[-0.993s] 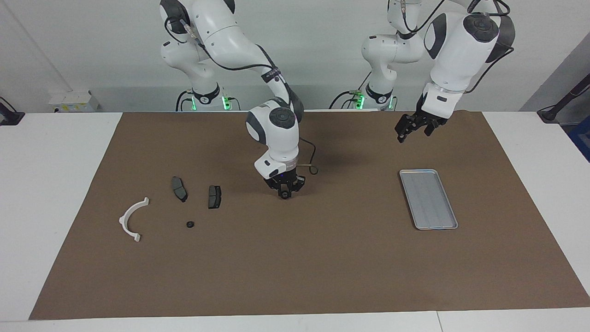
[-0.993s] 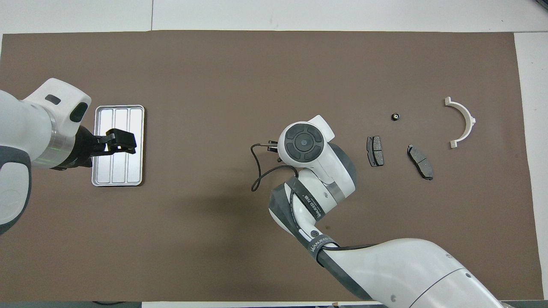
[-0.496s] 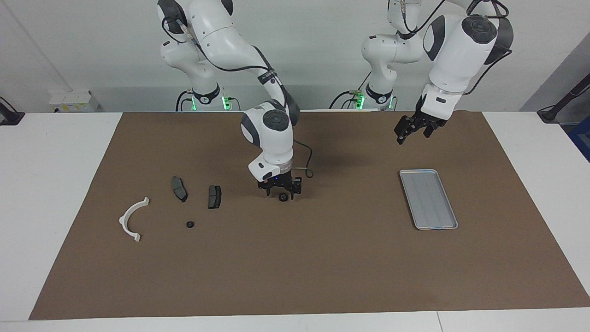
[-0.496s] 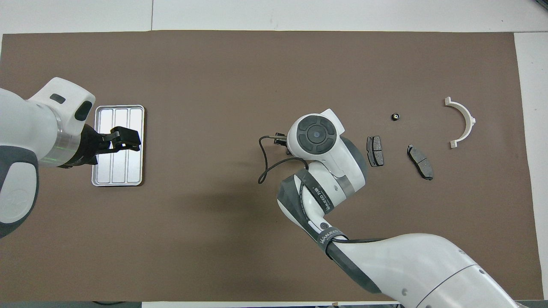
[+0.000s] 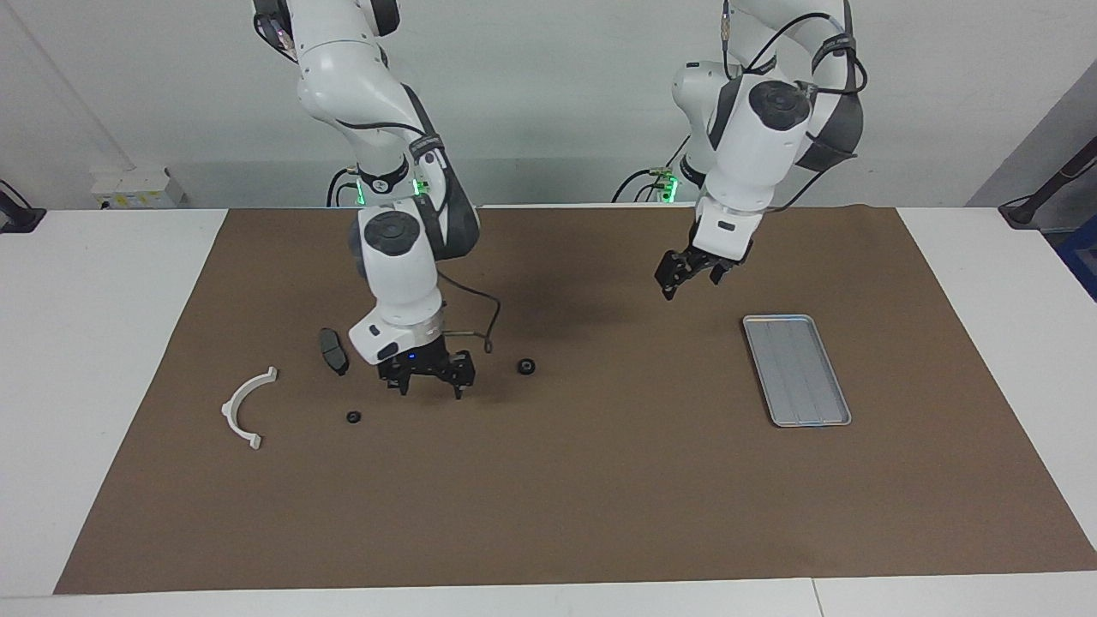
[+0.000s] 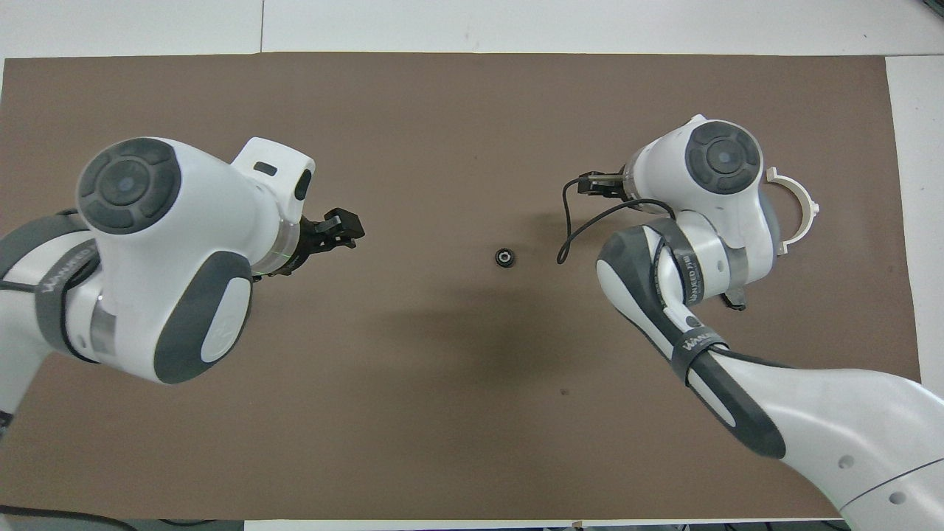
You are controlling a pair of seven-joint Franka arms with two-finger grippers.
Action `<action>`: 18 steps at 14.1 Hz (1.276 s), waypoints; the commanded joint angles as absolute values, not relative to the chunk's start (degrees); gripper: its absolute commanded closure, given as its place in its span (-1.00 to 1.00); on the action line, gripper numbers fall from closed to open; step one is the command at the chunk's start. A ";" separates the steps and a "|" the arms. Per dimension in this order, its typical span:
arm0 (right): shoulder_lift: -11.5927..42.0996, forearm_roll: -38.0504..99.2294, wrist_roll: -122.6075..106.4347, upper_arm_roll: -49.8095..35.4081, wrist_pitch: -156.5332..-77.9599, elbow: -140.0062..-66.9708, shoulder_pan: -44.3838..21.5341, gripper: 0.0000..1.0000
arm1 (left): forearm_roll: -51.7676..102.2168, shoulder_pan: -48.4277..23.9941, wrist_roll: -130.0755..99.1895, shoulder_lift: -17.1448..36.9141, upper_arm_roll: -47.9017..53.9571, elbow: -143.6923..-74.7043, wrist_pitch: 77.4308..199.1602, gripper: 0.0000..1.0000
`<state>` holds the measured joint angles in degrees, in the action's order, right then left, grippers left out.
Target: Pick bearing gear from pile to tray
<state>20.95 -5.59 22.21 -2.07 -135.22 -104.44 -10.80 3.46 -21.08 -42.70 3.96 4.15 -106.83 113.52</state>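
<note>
Since a second ago, the right gripper [image 5: 428,387] has released the bearing gear [image 5: 527,367] onto the brown mat [image 5: 600,497] and swung over the pile, fingers spread, empty. At the gear's three o'clock in the facing view, the tray [image 5: 836,411] holds nothing, long axis toward five o'clock. The left gripper [image 5: 690,278] hangs over the mat, wide open, empty.

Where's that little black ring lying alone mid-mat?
The black ring lies on the brown mat near its middle, between the right end effector and the tray.
</note>
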 commanded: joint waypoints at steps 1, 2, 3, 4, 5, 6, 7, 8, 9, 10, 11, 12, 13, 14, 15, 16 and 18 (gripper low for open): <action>20.13 -4.66 15.84 -2.81 -134.91 -104.85 -7.48 -0.90 | 3.78 -26.26 -49.38 13.15 3.08 -96.71 113.21 -1.00; 20.13 -4.66 14.08 -2.81 -135.00 -104.94 -6.43 -0.90 | 3.78 -28.37 -51.74 16.58 3.08 -93.55 112.86 -1.00; 20.13 -4.66 12.84 -2.81 -135.00 -104.94 -5.81 -0.90 | 3.34 -30.48 -55.07 20.53 2.90 -90.12 112.33 -1.00; 20.13 -4.66 11.79 -2.81 -135.00 -105.12 -5.37 -0.90 | 2.90 -31.98 -57.54 24.57 2.90 -85.65 111.45 -1.00; 20.13 -4.66 10.73 -2.81 -135.00 -105.12 -4.75 -0.90 | 2.55 -33.82 -59.40 29.22 2.64 -80.82 110.31 -1.00; 20.21 -4.66 9.68 -2.81 -135.09 -105.20 -4.22 -0.90 | 2.55 -35.40 -61.07 33.10 2.38 -75.90 109.08 -1.00; 20.39 -4.66 8.71 -2.81 -135.26 -105.12 -3.61 -0.90 | 2.64 -35.77 -61.34 34.35 2.03 -74.63 109.16 -1.00; 20.56 -4.66 8.01 -2.81 -135.61 -105.12 -2.99 -0.90 | 2.64 -35.77 -61.35 34.63 2.11 -74.62 109.25 -1.00; 20.74 -4.66 7.30 -2.81 -135.79 -105.12 -2.64 -0.90 | 2.46 -35.95 -61.35 35.24 2.20 -74.62 109.77 -1.00; 21.00 -4.57 6.60 -2.81 -135.97 -105.12 -2.11 -0.89 | 2.37 -37.34 -61.35 38.12 1.76 -74.10 109.86 -1.00; 21.09 -4.57 6.07 -2.81 -136.05 -105.12 -1.76 -0.89 | 2.11 -39.44 -61.52 40.58 0.63 -72.70 109.95 -1.00; 21.27 -4.57 5.80 -2.81 -136.05 -105.12 -1.58 -0.89 | 2.46 -40.77 -61.87 40.69 -0.69 -72.25 109.78 -1.00; 21.44 -4.57 5.63 -2.81 -136.05 -105.12 -1.50 -0.89 | 2.55 -41.30 -63.01 40.61 -0.70 -72.33 109.78 -1.00; 21.79 -4.57 5.54 -2.81 -136.14 -105.12 -1.49 -0.89 | 2.46 -42.18 -63.28 40.52 -0.70 -72.86 110.04 -1.00; 21.97 -4.57 5.54 -2.81 -136.32 -105.12 -1.49 -0.89 | 2.55 -42.36 -63.28 40.34 -0.70 -73.91 111.17 -1.00; 22.32 -4.57 5.54 -2.81 -136.84 -105.29 -1.49 -0.88 | 2.64 -42.54 -63.37 40.34 -0.70 -74.52 112.83 -1.00; 22.59 -4.57 5.10 -2.81 -136.85 -105.64 -1.58 -0.88 | 2.81 -42.71 -63.54 40.34 -0.62 -74.97 113.73 -1.00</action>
